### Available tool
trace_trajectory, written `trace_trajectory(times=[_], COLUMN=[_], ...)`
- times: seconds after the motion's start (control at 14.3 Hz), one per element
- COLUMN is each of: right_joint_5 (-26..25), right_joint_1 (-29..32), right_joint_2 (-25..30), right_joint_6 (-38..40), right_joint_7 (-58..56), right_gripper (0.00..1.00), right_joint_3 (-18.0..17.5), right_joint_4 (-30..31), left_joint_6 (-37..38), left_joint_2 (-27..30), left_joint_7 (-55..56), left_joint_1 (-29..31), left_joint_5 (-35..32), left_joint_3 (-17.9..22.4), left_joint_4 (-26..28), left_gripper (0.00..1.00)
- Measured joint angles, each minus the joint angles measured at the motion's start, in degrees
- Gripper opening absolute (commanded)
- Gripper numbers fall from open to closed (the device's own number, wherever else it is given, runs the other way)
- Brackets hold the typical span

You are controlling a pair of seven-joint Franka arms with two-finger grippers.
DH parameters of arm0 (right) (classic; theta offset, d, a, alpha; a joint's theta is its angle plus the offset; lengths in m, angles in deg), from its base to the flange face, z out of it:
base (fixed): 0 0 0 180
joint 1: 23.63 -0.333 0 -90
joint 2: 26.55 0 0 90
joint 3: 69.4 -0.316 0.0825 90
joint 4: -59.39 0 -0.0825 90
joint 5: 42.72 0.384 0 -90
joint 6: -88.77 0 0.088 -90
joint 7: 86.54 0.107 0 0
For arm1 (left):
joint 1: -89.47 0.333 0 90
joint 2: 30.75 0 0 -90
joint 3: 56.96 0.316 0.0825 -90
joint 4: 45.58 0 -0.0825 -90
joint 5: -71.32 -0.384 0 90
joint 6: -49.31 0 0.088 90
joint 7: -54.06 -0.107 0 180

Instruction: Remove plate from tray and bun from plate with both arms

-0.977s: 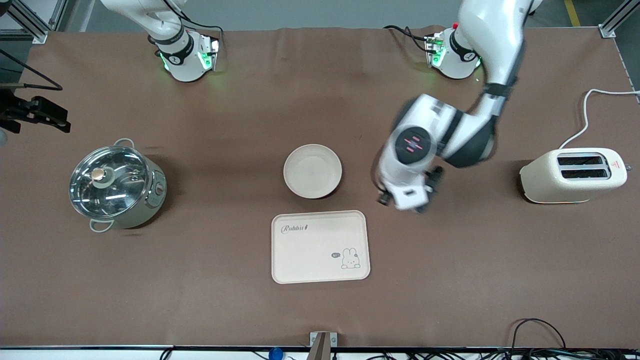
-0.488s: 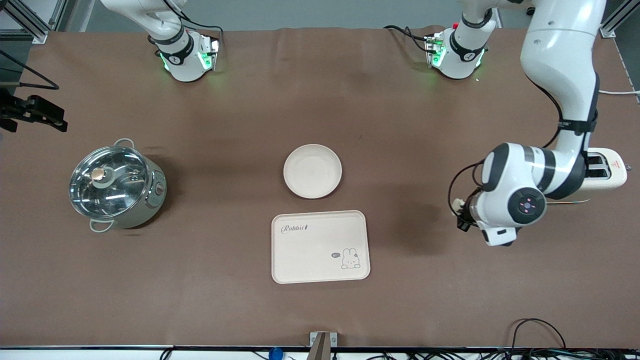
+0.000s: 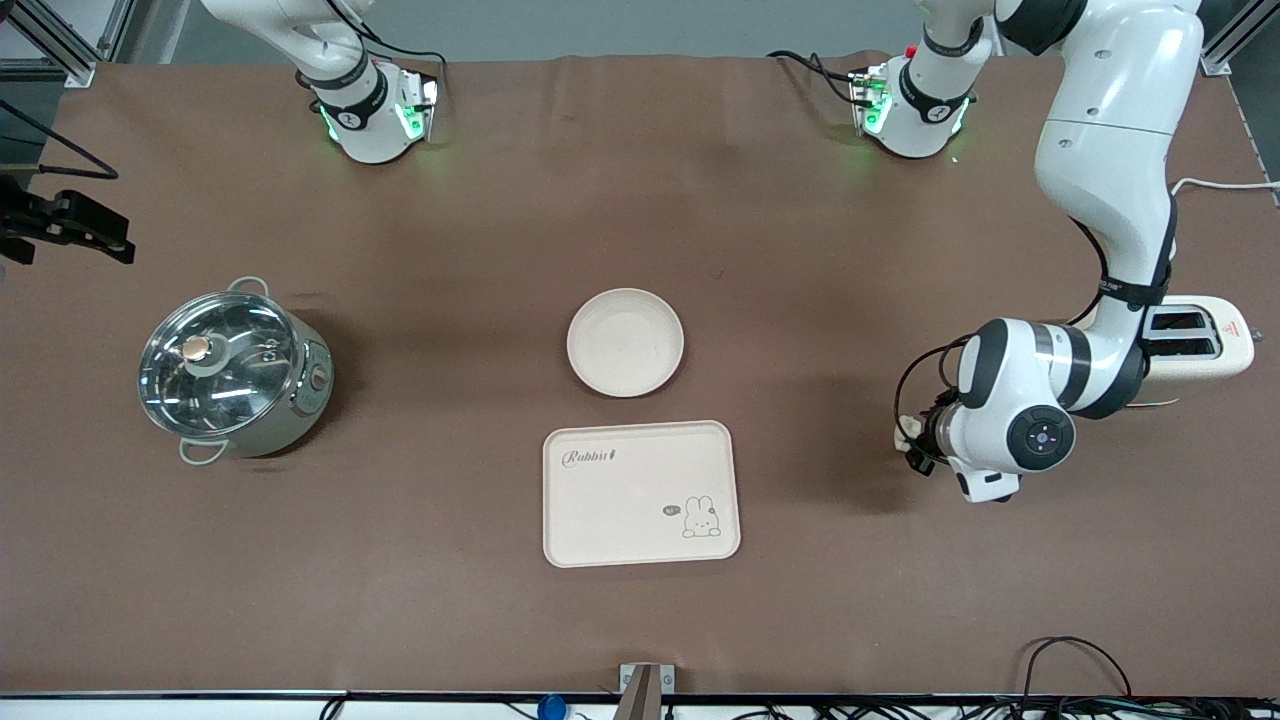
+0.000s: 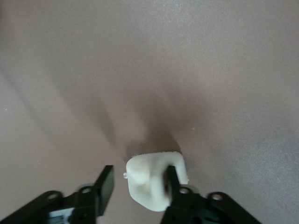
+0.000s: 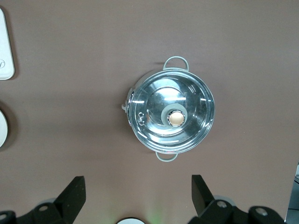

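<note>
The bun (image 4: 154, 179) lay low over the worktop (image 3: 900, 560) toward the left arm's end, well apart from the plate (image 3: 626, 342) and the tray (image 3: 641, 494). It sat between the left gripper (image 4: 138, 186)'s jaws, pressed to one finger with a gap at the other, so it seemed no longer squeezed, though whether it rested on the worktop was hard to tell. The right gripper (image 5: 135, 196) waited high above the pot (image 5: 171, 115), jaws wide and holding nothing.
</note>
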Motion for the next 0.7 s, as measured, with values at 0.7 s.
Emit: trace_trajectory(times=[0.7], right_joint_5=[0.00], right_joint_1=[-0.05], right_joint_2=[0.00], right_joint_6=[0.12], right_joint_7=[-0.19], right_gripper=[1.00], right_joint_3=[-0.01], right_joint_4=[0.00], left_joint_6=[10.10], left_joint_2=[10.98], left_joint_7=[-13.15], left_joint_1=[0.13], left_joint_5=[-0.01], left_joint_3=[-0.05], left_joint_4=[-6.38], left_gripper=[1.00])
